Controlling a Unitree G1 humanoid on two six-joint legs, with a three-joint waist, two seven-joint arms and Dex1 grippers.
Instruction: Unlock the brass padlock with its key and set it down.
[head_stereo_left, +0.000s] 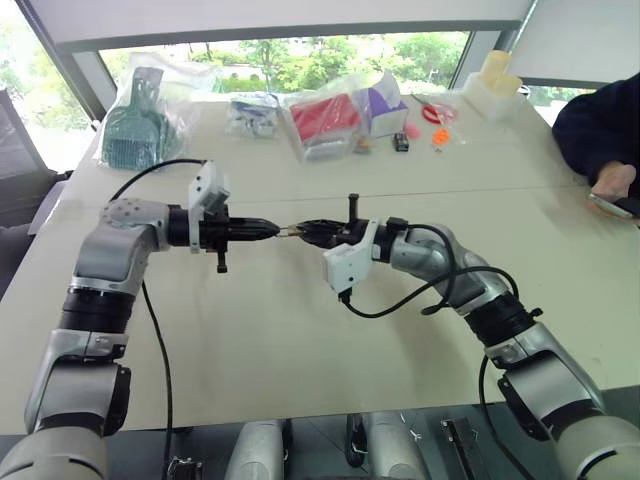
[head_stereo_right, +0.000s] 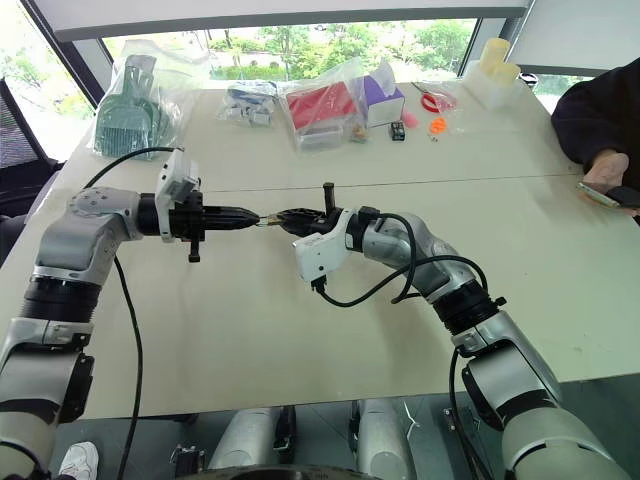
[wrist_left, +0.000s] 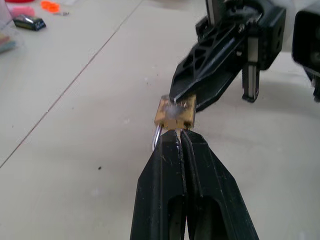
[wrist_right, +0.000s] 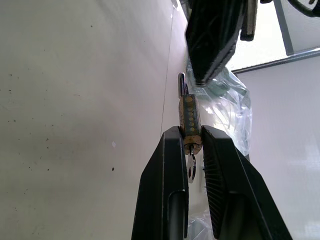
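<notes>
The brass padlock (wrist_right: 190, 117) hangs in mid-air over the table between my two grippers. My right gripper (wrist_right: 192, 137) is shut on its yellowish body. The key (wrist_right: 191, 166) sticks out of the padlock's lower end, between the right fingers (wrist_right: 165, 180). My left gripper (wrist_left: 179, 132) is shut, its tips close beside the padlock (wrist_left: 175, 111) at the shackle end. The silvery shackle (wrist_left: 156, 140) lies alongside the left fingertips; it is not pinched. In the left eye view the two grippers meet tip to tip at the padlock (head_stereo_left: 288, 231).
At the back of the table (head_stereo_left: 300, 340) lie clear bags with a green item (head_stereo_left: 135, 120) and a red one (head_stereo_left: 325, 120), a purple box (head_stereo_left: 382, 105), small trinkets (head_stereo_left: 440, 135) and a white container (head_stereo_left: 495, 88). A person's hand (head_stereo_left: 612, 185) rests at the right edge.
</notes>
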